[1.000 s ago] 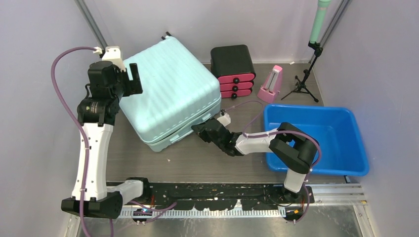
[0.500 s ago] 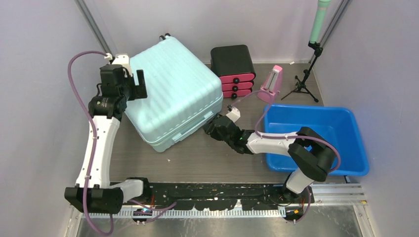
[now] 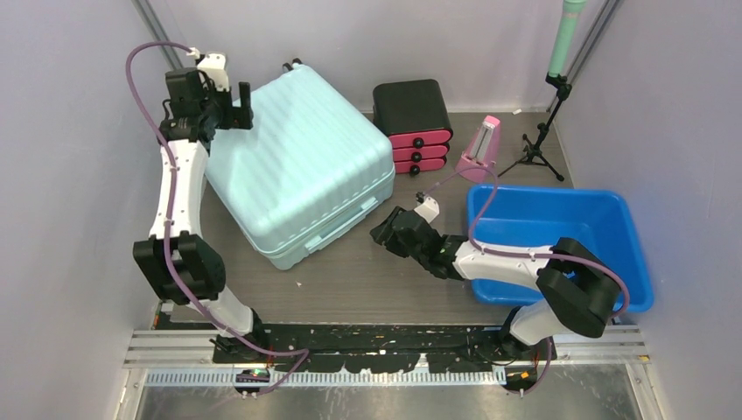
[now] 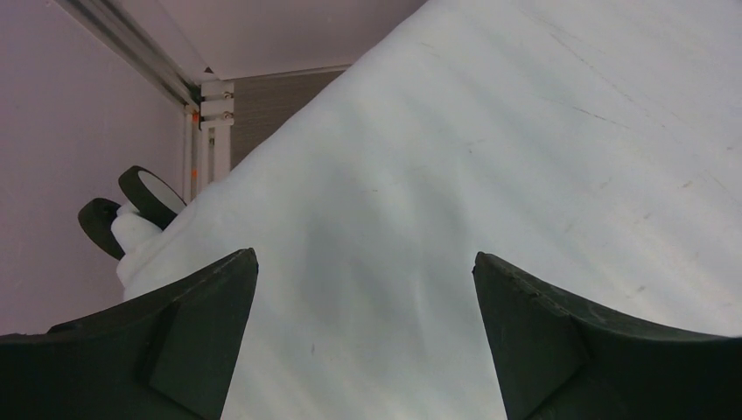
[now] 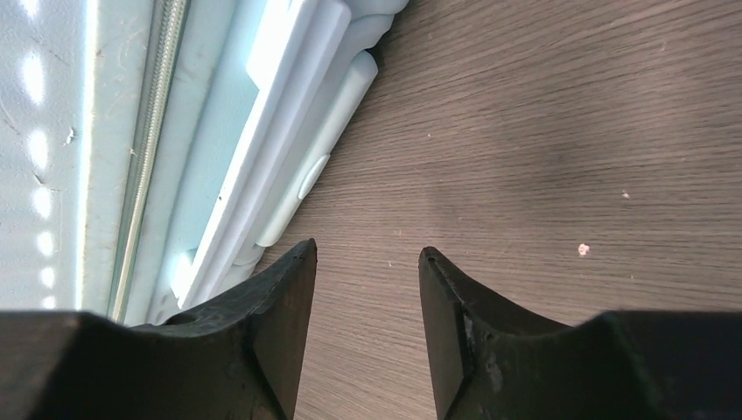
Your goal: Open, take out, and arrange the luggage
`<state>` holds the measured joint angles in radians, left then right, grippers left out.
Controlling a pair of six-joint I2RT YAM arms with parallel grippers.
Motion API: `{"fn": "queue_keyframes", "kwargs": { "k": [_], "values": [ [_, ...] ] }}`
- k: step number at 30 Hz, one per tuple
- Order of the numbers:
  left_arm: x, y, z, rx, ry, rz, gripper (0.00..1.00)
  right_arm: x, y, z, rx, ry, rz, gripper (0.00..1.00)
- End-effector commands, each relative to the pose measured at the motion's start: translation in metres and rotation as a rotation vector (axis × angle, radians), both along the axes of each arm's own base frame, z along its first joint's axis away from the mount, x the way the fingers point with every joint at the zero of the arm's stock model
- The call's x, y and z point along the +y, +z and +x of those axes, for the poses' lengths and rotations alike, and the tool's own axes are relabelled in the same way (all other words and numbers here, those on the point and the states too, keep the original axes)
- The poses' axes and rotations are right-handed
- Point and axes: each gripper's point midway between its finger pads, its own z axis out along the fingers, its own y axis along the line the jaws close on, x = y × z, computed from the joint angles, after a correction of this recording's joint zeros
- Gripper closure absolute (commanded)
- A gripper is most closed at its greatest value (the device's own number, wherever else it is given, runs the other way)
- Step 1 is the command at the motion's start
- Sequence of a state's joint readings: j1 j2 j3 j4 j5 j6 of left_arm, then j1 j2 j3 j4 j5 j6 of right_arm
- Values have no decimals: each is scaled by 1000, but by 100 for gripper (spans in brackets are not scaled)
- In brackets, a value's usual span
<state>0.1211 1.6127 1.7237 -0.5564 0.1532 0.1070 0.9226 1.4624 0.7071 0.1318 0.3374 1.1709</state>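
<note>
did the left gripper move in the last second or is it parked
Yes. The left gripper has moved toward the back wall, sliding along the left side of the luggage up to its far-left corner, with its jaws wide open.

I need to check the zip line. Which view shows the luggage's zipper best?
Right wrist: the luggage fills its left edge, zipper close and sharp beside the side handle. Top external shows only a thin seam; left wrist shows just bare shell and two wheels.
</note>
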Motion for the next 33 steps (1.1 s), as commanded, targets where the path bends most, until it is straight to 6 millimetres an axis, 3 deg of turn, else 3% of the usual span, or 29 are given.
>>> {"fn": "queue_keyframes", "kwargs": {
  "k": [1, 6, 13, 17, 19, 23, 25, 27, 30, 33],
  "values": [
    [10, 26, 35, -145, -45, 44, 2, -5, 26, 6, -57, -21, -12, 47],
    [30, 7, 70, -105, 15, 73, 2, -3, 29, 11, -87, -17, -18, 48],
    [34, -26, 108, -38, -10, 67, 2, 11, 9, 7, -91, 63, -9, 43],
    [40, -51, 120, 25, -10, 84, 1, 7, -1, 7, -86, 55, -22, 41],
    [51, -68, 118, 102, 44, 101, 1, 2, -1, 11, -99, 33, -39, 41],
    [71, -104, 92, 265, 163, 110, 2, -11, 12, 24, -203, -7, -76, 42],
    [65, -112, 88, 257, 130, 44, 3, -23, 17, 27, -234, -46, -64, 42],
    [50, -114, 85, 225, 42, -152, 5, -34, 15, 24, -243, -61, -65, 42],
    [44, -113, 79, 210, 9, -389, 10, -40, 17, 21, -254, -58, -77, 42],
    [45, -123, 73, 245, 15, -473, 14, -46, 9, 22, -244, -76, -94, 42]
  ]
}}
